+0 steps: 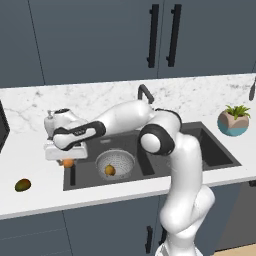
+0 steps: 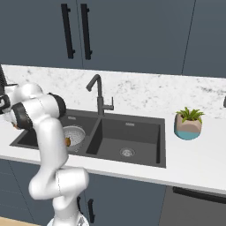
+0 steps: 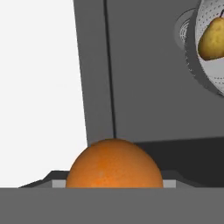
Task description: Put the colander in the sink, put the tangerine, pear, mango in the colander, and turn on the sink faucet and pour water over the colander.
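Your pincer [image 1: 68, 161] is clenched on the tangerine [image 3: 114, 164] over the sink's [image 1: 210, 150] left rim; it's light, round and slippery, so keep gripping across its middle toward the colander [image 1: 115, 165].

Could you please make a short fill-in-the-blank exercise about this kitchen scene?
1. The colander stands in the sink and holds the ____.
2. The gripper carries the ____.
3. The mango lies on the ____.
4. Beside the sink stands a small potted ____.

Missing words: pear; tangerine; counter; plant
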